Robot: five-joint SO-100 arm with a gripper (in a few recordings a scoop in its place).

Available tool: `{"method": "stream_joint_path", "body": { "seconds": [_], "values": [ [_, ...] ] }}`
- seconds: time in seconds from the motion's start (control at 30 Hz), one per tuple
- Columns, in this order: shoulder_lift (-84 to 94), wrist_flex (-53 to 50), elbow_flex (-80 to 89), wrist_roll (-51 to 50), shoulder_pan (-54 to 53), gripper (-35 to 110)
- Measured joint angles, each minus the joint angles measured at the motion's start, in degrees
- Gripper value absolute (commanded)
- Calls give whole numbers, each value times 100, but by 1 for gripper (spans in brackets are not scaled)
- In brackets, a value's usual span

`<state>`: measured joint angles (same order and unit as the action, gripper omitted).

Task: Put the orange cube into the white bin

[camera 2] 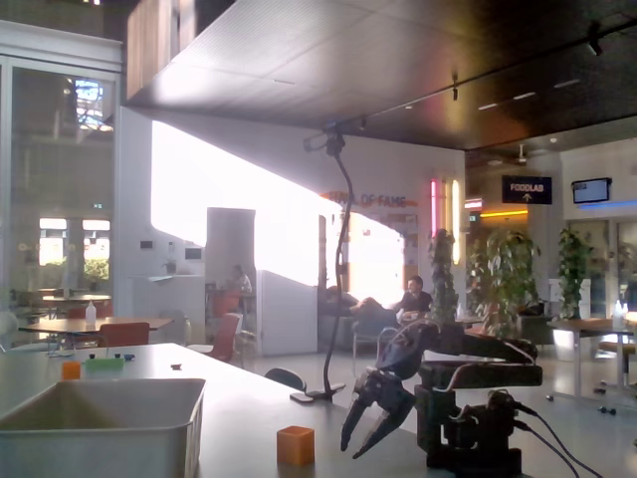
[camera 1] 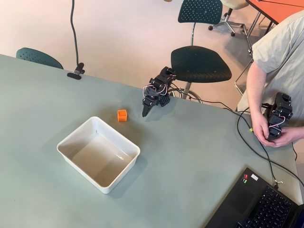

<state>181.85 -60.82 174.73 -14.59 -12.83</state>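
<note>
The orange cube (camera 1: 122,115) (camera 2: 296,445) sits on the grey-green table, just beyond the far right corner of the white bin (camera 1: 76,132) (camera 2: 100,443). The bin is shallow and has nothing in it. My black gripper (camera 1: 145,113) (camera 2: 360,445) hangs tip-down a short way to the right of the cube in both views, close above the table and not touching the cube. In the fixed view its two fingers stand slightly apart with nothing between them.
A laptop (camera 1: 259,202) lies at the table's near right corner, with cables (camera 1: 242,128) running across the right side. A gooseneck camera stand (camera 1: 76,72) (camera 2: 338,279) is clamped at the far edge. Chairs (camera 1: 199,62) stand beyond the table. A person sits at the right.
</note>
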Motion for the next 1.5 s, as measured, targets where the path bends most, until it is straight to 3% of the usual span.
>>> {"method": "stream_joint_path", "body": {
  "seconds": [0.83,1.3,1.5],
  "values": [
    [-18,0,-35,-9,0,8],
    [-70,0,-2522,-35,-35,8],
    [-1151,-53,-3885,-70,-255,8]
  ]
}}
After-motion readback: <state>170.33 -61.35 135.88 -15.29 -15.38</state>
